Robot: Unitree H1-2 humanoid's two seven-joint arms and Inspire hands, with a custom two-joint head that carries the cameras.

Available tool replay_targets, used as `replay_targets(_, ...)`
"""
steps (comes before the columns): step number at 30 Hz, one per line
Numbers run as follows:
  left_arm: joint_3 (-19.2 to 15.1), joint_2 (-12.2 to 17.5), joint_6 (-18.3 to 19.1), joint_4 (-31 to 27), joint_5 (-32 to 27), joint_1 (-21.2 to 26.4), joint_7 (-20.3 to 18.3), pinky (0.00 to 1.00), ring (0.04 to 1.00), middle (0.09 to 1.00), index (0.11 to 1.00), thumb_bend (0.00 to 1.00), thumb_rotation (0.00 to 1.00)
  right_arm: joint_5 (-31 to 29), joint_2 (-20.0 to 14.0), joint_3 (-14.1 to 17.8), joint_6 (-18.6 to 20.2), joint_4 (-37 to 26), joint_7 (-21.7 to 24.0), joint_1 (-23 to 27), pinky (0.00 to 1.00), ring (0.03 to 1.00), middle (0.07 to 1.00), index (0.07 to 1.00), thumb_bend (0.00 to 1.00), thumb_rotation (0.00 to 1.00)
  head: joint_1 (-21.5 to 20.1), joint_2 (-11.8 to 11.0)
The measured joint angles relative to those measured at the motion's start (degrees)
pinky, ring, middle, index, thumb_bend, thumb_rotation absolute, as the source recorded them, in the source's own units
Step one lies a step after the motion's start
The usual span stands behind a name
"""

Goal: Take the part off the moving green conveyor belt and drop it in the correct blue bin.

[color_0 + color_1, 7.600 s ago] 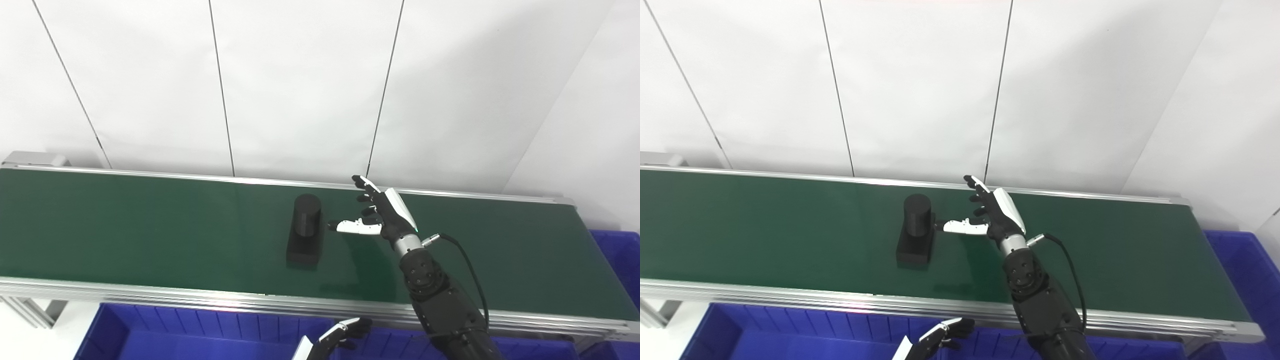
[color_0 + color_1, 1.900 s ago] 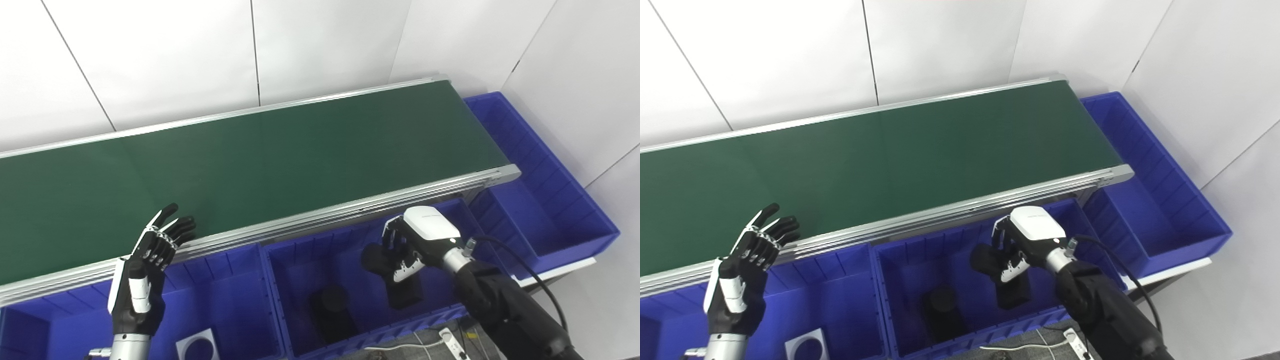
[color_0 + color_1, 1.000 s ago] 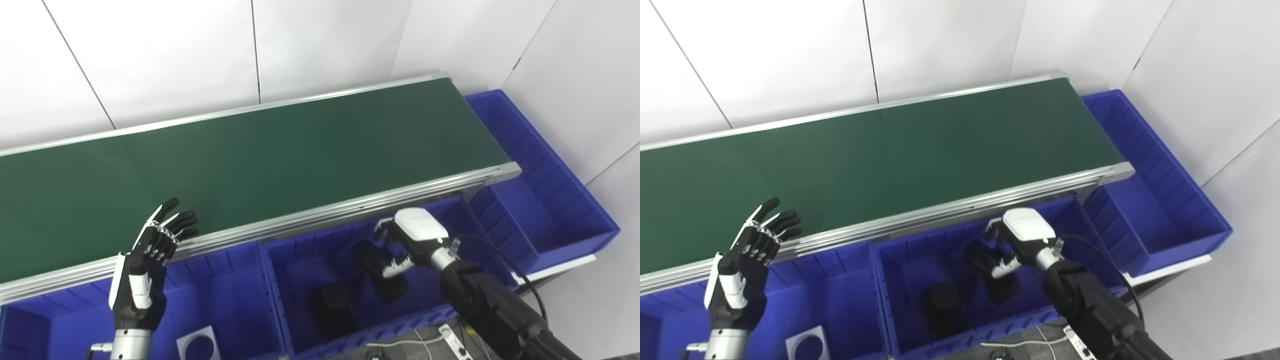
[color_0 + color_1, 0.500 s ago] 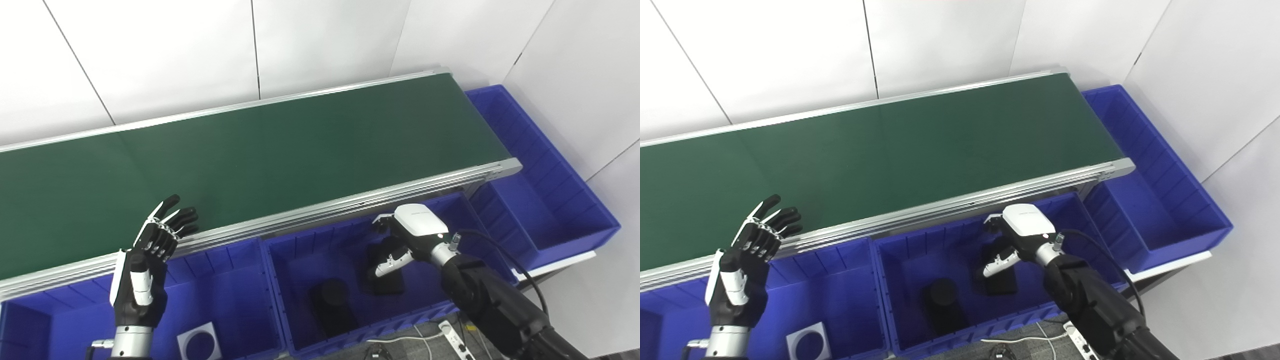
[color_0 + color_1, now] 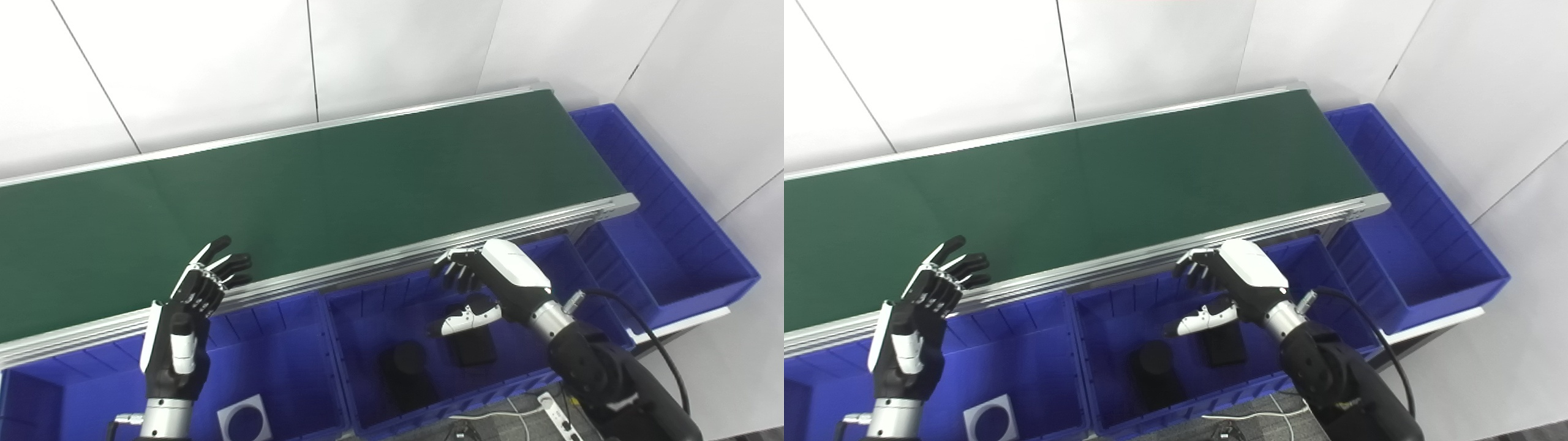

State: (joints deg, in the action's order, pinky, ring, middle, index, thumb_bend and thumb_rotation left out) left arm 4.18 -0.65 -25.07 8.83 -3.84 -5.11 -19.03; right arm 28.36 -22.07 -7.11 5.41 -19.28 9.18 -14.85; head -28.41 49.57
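Observation:
The black part (image 5: 471,348) lies on the floor of the middle blue bin (image 5: 367,306), right of a second black part (image 5: 405,375) with a round top. My right hand (image 5: 484,288) hovers open above it, fingers spread, holding nothing. My left hand (image 5: 196,294) is raised open over the near rail of the green conveyor belt (image 5: 343,184), which carries nothing in view.
A left blue bin (image 5: 275,355) holds a white square piece with a round hole (image 5: 245,419). Another blue bin (image 5: 661,245) sits at the belt's right end. A white power strip and cables (image 5: 554,416) lie on the floor.
My right hand let go of the black part over the middle bin, opened and rose toward the belt rail; the part now rests in the bin. The left hand stayed raised and open.

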Motion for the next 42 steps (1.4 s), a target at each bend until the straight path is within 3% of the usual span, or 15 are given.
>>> replay_targets(4,1.2,-0.1,0.0,-1.0,2.4,-0.5,1.4,0.73,0.779,0.771,0.866,0.70,1.00,-4.3,2.6,0.3,0.0,-1.7,0.1,-0.3,0.43,0.518,0.595,0.653,0.88,0.53,3.1,0.1)
replay_targets(6,1.7,0.0,0.0,-1.0,3.3,-0.4,1.9,0.73,0.783,0.775,0.869,0.65,1.00,-5.5,4.1,-0.2,-0.1,-1.7,0.1,-0.2,0.43,0.516,0.595,0.652,0.88,0.54,8.6,0.5)
replay_targets(8,2.1,0.1,0.0,-0.9,3.8,-0.4,2.6,0.73,0.785,0.775,0.872,0.62,1.00,-6.5,5.4,-1.2,-0.3,-1.6,0.1,-0.2,0.43,0.512,0.592,0.648,0.88,0.54,8.6,0.5)
replay_targets(11,2.9,0.5,0.0,0.3,4.8,-0.3,3.8,0.71,0.784,0.767,0.873,0.58,1.00,-8.0,6.5,-2.3,-2.3,-0.8,0.1,-0.1,0.43,0.507,0.590,0.647,0.87,0.52,12.4,-0.1)
replay_targets(13,3.4,0.9,0.0,0.9,5.7,-0.3,4.7,0.72,0.786,0.771,0.870,0.56,0.99,-9.4,7.1,-2.6,-4.1,-0.2,0.0,0.0,0.45,0.547,0.616,0.643,0.86,0.56,14.2,-1.3)
replay_targets(18,4.7,1.9,0.0,2.8,6.6,-0.2,7.3,0.74,0.778,0.765,0.859,0.59,0.95,-12.0,12.0,-4.1,-12.7,5.1,-3.1,1.3,0.55,0.669,0.731,0.687,0.83,0.71,16.5,-4.6)
replay_targets(22,7.0,1.9,0.0,4.6,6.9,-0.3,9.1,0.74,0.765,0.758,0.848,0.66,0.94,-13.3,18.8,-4.9,-18.1,11.8,-6.9,3.6,0.60,0.715,0.770,0.726,0.81,0.72,20.1,-7.8)
replay_targets(24,8.2,1.9,0.0,5.1,6.9,-0.3,9.6,0.74,0.764,0.758,0.844,0.68,0.94,-13.6,21.0,-5.4,-21.2,14.6,-8.2,4.5,0.62,0.719,0.771,0.740,0.81,0.71,20.2,-7.8)
replay_targets(27,10.3,2.0,0.0,6.1,7.4,-0.4,11.3,0.73,0.759,0.762,0.843,0.70,0.94,-16.7,23.5,-5.1,-25.9,22.4,-9.4,5.9,0.65,0.721,0.768,0.758,0.80,0.69,22.4,-9.9)
replay_targets(33,15.2,4.3,0.0,6.4,10.3,-0.9,17.9,0.71,0.751,0.762,0.841,0.74,0.97,-20.5,23.7,-4.0,-28.4,29.8,-10.2,2.5,0.64,0.713,0.763,0.768,0.82,0.70,23.8,-10.8)
replay_targets(42,19.7,6.3,0.0,7.4,10.5,-0.5,23.0,0.70,0.746,0.756,0.844,0.76,0.98,-22.5,23.3,-3.8,-28.6,31.8,-10.5,2.2,0.65,0.719,0.767,0.774,0.83,0.70,21.9,-11.7)
